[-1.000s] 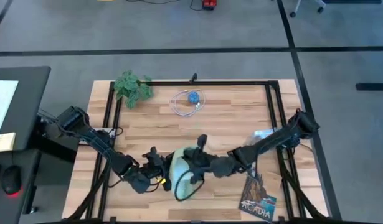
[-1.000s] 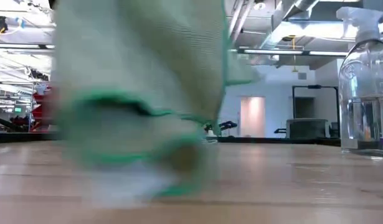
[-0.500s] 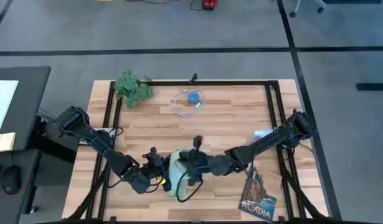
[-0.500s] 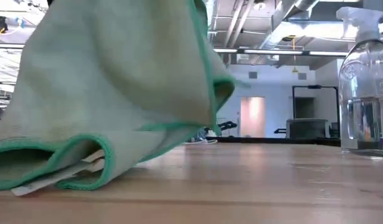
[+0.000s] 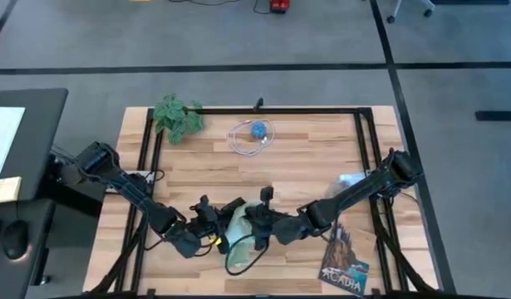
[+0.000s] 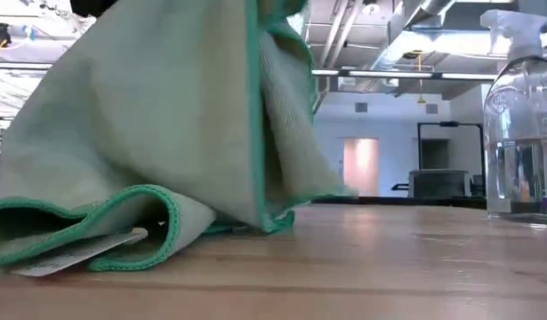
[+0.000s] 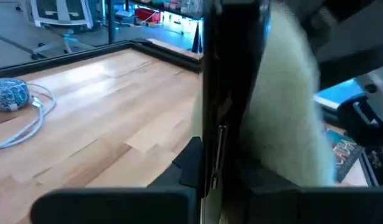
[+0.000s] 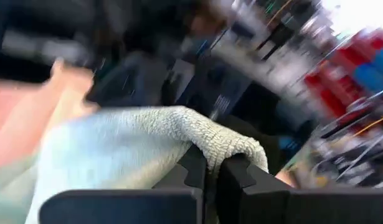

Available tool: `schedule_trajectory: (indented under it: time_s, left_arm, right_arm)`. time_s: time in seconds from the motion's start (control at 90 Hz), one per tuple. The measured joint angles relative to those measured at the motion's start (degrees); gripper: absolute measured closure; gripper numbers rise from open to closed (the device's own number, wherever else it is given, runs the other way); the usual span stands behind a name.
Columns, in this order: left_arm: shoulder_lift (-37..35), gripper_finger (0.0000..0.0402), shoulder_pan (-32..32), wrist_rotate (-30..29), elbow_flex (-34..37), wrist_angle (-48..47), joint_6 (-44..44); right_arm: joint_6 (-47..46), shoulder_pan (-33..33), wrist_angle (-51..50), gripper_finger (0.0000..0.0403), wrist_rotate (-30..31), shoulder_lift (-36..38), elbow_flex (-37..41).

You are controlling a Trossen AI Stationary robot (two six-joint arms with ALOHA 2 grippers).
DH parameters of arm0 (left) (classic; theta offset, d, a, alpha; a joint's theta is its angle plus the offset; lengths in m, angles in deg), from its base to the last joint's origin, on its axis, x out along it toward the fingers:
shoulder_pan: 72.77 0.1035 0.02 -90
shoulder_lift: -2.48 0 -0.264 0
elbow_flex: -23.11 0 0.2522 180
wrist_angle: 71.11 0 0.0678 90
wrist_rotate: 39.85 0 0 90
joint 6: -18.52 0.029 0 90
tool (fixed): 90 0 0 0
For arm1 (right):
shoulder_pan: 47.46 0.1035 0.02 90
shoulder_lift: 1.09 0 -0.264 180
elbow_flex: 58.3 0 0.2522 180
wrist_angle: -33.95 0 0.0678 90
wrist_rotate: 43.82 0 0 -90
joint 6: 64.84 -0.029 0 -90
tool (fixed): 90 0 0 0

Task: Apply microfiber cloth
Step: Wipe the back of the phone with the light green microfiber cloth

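Observation:
The microfiber cloth (image 5: 238,226), pale green with a darker hem, is bunched between my two grippers near the table's front middle. In the low view the cloth (image 6: 166,133) hangs from above, and its lower hem and white tag (image 6: 77,254) lie on the wood. My left gripper (image 5: 215,231) is shut on a black phone (image 7: 235,74) that stands on edge, with the cloth (image 7: 284,106) against its far face. My right gripper (image 5: 252,224) is shut on the cloth. My left gripper pinches the phone's lower part (image 7: 223,155) between its two fingers, with the phone upright on edge. The contact is partly hidden by the phone itself. My right gripper pinches a bunched fold of the cloth (image 8: 231,146) between its two fingers, coming from the table's right. The fold bulges over the fingertips, and the rest hangs down to the table.
A leafy plant (image 5: 177,116) stands at the far left, and a white cable coil with a blue object (image 5: 253,134) lies at the far middle. A clear spray bottle (image 6: 522,116) stands on the right. A book (image 5: 345,267) lies at the near right. Black frame rails (image 5: 367,141) run along the sides.
My right gripper has swung the cloth toward the table's left, against the phone, and then eased back a little. The cloth has gathered into a narrower bunch, and its lower hem with the tag has settled on the table.

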Motion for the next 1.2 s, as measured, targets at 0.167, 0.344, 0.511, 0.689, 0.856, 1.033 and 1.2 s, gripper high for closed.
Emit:
schedule_trajectory:
  time_s: [0.167,0.344,0.511,0.689,0.856,1.033,1.2]
  left_arm:
    - [0.0,0.0391,0.0,0.37,0.0,-0.14,-0.31]
    - [0.07,0.0391,0.0,0.6,0.02,-0.75,-0.39]
    - [0.07,0.0391,0.02,-1.67,0.07,-0.23,-0.78]
    - [0.07,0.0391,-0.02,-2.93,0.04,3.3,1.74]
    - [0.07,0.0391,-0.02,-3.66,0.04,7.22,5.13]
    - [0.07,0.0391,-0.02,-3.52,-0.06,7.5,5.1]
    - [0.0,0.0391,-0.07,-3.35,-0.07,7.26,4.9]
  right_arm:
    - [4.71,-0.26,7.48,0.0403,0.65,0.02,0.0]
    - [-5.48,-0.22,-6.62,0.0403,0.6,0.22,-0.15]
    - [-15.83,0.73,-18.93,0.0403,0.62,-1.35,-0.02]
    - [-19.06,2.58,-18.67,0.0403,2.33,-5.14,0.48]
    - [-16.92,2.53,-8.01,0.0403,2.56,-8.23,0.5]
    - [-12.56,2.55,-0.11,0.0403,4.01,-8.79,0.5]
    - [-11.11,2.71,-0.87,0.0403,8.62,-6.55,0.5]
